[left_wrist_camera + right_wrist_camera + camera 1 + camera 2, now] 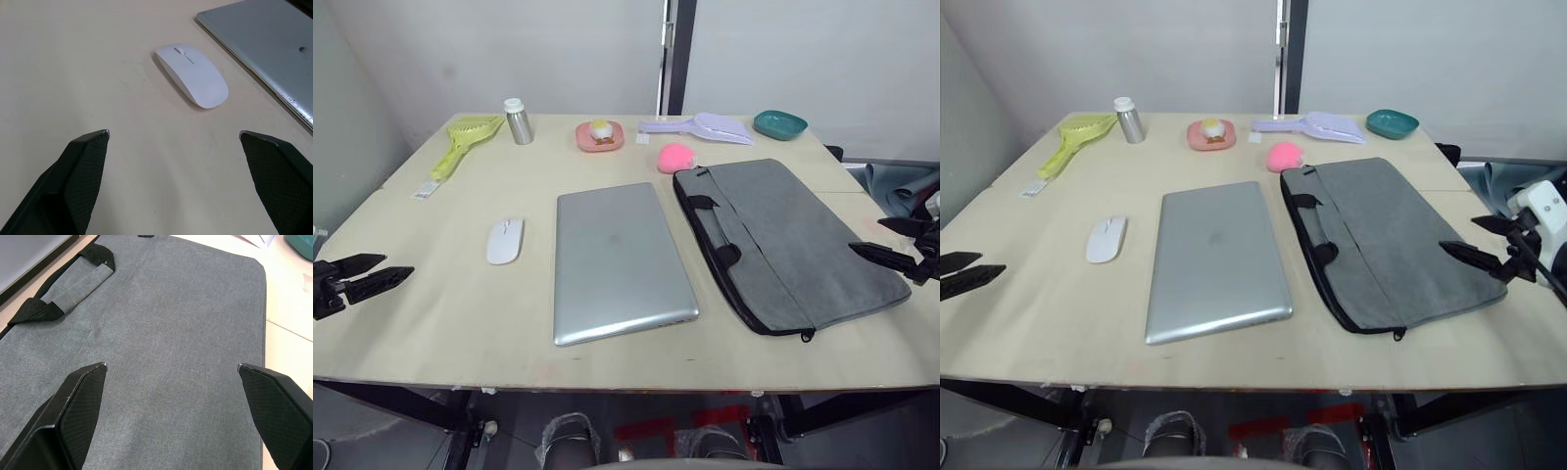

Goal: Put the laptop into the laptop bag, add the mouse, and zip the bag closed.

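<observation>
Laptop (619,260) lies shut and flat in the middle of the table (440,323), lid up, and just off its left edge sits the mouse (505,240), apart from it with bare wood all round. On the other side the laptop bag (788,242) lies flat, its black handles (713,228) turned toward the laptop and a narrow strip of table between the two; its zipper pull (806,336) hangs at the near corner, though whether the zip is open is hard to tell from here. Left gripper (360,272) hovers low over the table's left edge, fingers spread wide and empty, pointing toward the mouse with nothing between. Right gripper (893,244) hangs over the bag's right end, also spread wide, gripping nothing. Along the far edge runs a row of clutter, well clear of the work: a yellow-green scoop (463,139), a metal bottle (517,121), a pink dish (600,136) with something pale in it, a lilac scoop (705,127) and a teal dish (779,123). A pink blob (676,157) sits just beside the bag's far corner, the nearest stray thing to it.
</observation>
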